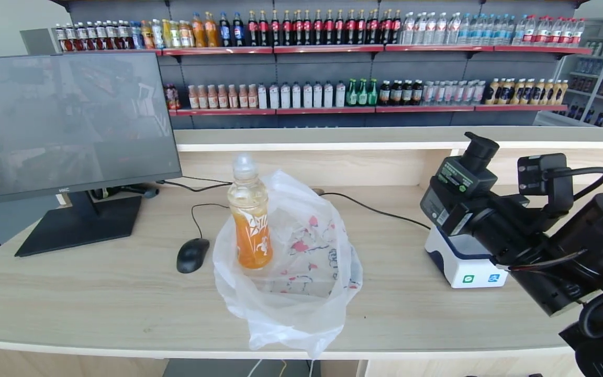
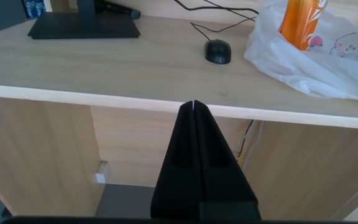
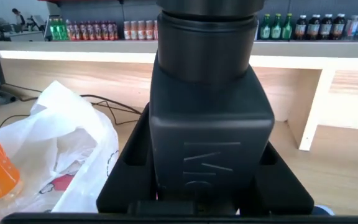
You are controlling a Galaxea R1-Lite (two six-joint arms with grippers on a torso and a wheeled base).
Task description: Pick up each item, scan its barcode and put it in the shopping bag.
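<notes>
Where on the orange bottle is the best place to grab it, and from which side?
Probably grip the orange bottle around its labelled body, above the shopping bag rim, coming from the robot's left: it stands upright, plastic bunches on its right, and the right gripper holds the scanner.

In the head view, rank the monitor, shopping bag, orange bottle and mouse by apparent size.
1. monitor, well ahead of the bag
2. shopping bag, nearer the camera
3. orange bottle
4. mouse
</notes>
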